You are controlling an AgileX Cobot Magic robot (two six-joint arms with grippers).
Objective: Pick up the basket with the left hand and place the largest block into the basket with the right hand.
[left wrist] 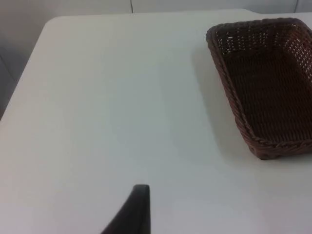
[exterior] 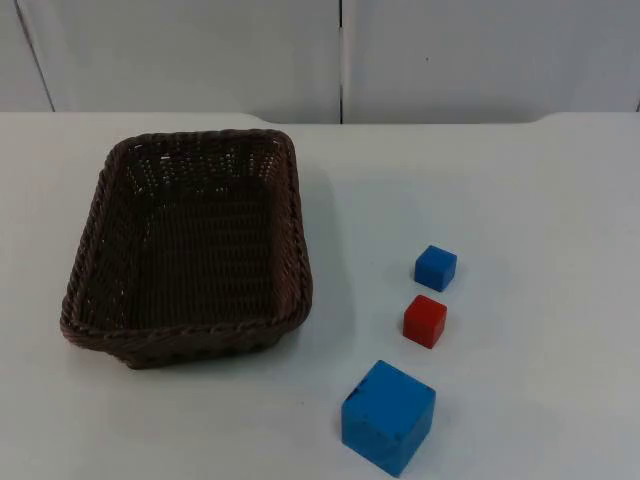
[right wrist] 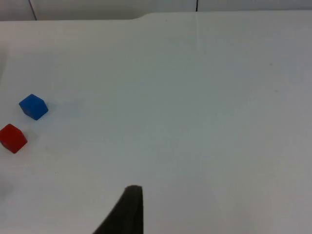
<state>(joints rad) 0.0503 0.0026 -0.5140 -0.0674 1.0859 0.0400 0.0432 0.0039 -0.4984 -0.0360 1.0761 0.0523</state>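
A dark brown woven basket point(exterior: 296, 235) stands empty on the left half of the white table, with its rim also in the left wrist view point(left wrist: 229, 92). The largest block, a big blue cube point(exterior: 388, 417), sits near the front edge, right of the basket. Behind it are a small red cube point(exterior: 425, 321) and a small blue cube point(exterior: 436, 268). The small red cube point(right wrist: 12, 138) and small blue cube point(right wrist: 33, 107) also appear in the right wrist view. My left gripper point(left wrist: 139, 214) waits over bare table well away from the basket. My right gripper point(right wrist: 129, 212) waits over bare table, far from the cubes.
The grey partition wall point(exterior: 200, 50) closes off the back of the table. The table's side edge point(left wrist: 24, 73) runs close by in the left wrist view. Bare white table point(exterior: 540, 200) lies to the right of the cubes.
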